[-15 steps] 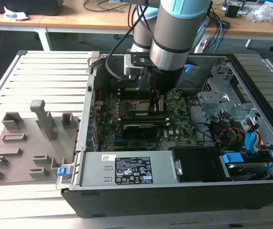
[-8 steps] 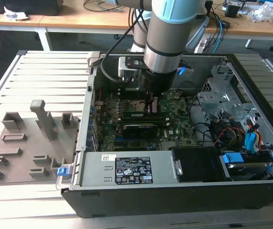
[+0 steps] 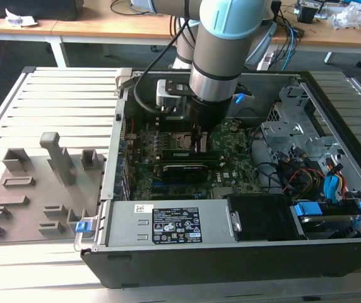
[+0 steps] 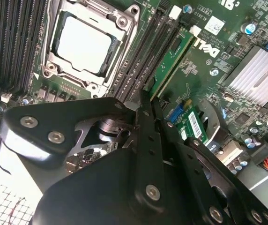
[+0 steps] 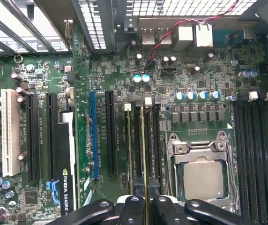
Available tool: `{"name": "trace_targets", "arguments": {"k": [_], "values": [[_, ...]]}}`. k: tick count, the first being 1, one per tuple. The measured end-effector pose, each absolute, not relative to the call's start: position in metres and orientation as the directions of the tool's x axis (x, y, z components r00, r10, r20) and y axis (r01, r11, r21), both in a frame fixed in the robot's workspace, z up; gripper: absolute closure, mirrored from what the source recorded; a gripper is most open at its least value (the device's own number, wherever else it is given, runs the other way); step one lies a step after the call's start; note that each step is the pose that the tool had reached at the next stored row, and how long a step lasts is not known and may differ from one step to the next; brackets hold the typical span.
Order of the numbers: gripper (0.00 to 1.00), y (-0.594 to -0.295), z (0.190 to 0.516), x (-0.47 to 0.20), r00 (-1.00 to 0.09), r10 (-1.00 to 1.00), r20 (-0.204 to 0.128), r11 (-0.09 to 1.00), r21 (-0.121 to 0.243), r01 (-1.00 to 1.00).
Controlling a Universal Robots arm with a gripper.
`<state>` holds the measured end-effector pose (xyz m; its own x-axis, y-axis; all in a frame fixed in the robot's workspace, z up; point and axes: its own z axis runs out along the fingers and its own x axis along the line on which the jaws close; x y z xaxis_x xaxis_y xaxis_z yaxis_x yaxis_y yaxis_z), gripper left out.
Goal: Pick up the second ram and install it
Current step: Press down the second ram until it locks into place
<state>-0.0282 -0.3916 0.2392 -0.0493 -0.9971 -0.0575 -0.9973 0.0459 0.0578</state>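
The open PC case point(image 3: 105, 252) lay on its side on a slatted metal table point(image 3: 60, 95). Inside it: the green motherboard point(image 3: 231, 167) w/ the silver CPU socket point(image 3: 179, 140) at centre, a black card point(image 3: 183, 170) just in front of the socket, a labelled power supply point(image 3: 168, 224) along the case's near wall, and drive cages w/ blue tabs and cables point(image 3: 319, 189) at the end far from the socket. Outside the case, on the exterior view's left, a grey fixture tray point(image 3: 29, 196) w/ upright pegs sat on the table.

The gripper point(image 3: 199, 144) was down inside the case, just beside the socket point(image 5: 203, 178), over the memory slots point(image 5: 138, 140). Its fingers point(image 5: 136, 208) were closed to a narrow gap on the second ram point(image 5: 144, 145), gripping the stick's thin top edge. In the first wrist view the ram showed edge-on as a thin yellowish line running along the slot bank next to the socket. Whether it was fully seated couldn't be told. In the second wrist view a green stick point(image 4: 171, 61) stood in the slots beside the socket point(image 4: 85, 42); its lower end was hidden behind the gripper body point(image 4: 143, 140).

The arm's wrist blocked the board behind the socket in the exterior view. Far-side slots point(image 5: 256, 154) beyond the socket were cut off at the frame edge.
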Motion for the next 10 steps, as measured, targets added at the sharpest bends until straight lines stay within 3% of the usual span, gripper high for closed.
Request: {"name": "trace_targets", "arguments": {"k": [10], "values": [[0.86,-0.3839,0.2299,-0.0283,-0.048,-0.997,-0.058,0.045,0.058,-0.997]]}}
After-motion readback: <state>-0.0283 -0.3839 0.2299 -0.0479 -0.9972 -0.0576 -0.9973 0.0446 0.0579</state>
